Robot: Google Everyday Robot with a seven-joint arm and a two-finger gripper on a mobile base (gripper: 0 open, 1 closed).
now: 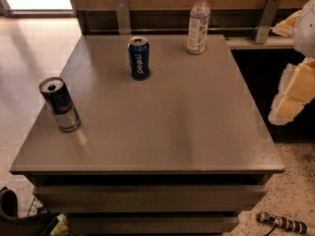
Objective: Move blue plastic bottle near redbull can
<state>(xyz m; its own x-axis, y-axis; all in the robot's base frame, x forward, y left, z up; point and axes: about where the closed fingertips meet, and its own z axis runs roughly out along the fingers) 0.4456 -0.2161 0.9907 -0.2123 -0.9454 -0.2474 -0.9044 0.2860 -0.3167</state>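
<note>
Grey table [187, 122]: one blue plastic bottle [198, 23], one redbull can [60, 104], one Pepsi can [139, 58]; gripper [294, 90] far right, state unclear.

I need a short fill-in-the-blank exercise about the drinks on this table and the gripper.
1. The slim silver-and-blue Red Bull can stands near the grey table's ____ edge.
2. The tall clear plastic bottle stands to the ____ of the dark blue Pepsi can.
3. The pale gripper is beyond the table's ____ edge, away from the drinks.

Missing words: left; right; right
</note>
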